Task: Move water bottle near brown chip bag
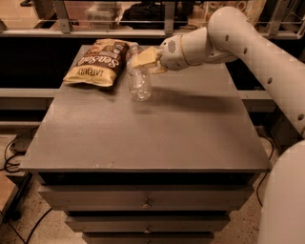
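The water bottle (139, 81), clear and crinkled, hangs just to the right of the brown chip bag (98, 62), its base close to the tabletop. My gripper (144, 60) is shut on the bottle's upper part, with pale yellow fingers (147, 56) around it. The white arm reaches in from the right. The brown chip bag lies flat at the table's far left corner with its "Sea Salt" lettering upside down. The bottle's cap sticks out above the fingers.
The grey table (157, 138) has drawers (145, 202) below its front edge. A rail and shelves (119, 14) run behind the table. Cables (12, 157) lie on the floor at the left.
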Controlling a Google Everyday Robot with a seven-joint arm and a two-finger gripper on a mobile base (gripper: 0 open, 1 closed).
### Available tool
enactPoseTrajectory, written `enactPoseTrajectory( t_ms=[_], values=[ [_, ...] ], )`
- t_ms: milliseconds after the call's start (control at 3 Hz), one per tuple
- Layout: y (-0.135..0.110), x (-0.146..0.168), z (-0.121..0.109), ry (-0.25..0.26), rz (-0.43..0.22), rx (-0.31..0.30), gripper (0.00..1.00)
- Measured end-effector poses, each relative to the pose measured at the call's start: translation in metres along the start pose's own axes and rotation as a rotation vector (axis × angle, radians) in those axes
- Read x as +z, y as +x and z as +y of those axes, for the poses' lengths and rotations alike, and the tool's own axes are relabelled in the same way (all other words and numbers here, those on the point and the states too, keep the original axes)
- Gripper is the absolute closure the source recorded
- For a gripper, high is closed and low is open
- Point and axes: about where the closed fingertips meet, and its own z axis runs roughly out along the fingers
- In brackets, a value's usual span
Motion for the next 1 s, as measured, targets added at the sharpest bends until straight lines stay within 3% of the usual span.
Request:
enactPoseTrajectory(
  t_ms=[333, 1000],
  values=[
    [-0.007, 0.037, -0.005, 0.002, -0.022, 0.084, 0.82],
    [-0.019, 0.05, -0.018, 0.052, -0.117, 0.164, 0.35]
  ],
)
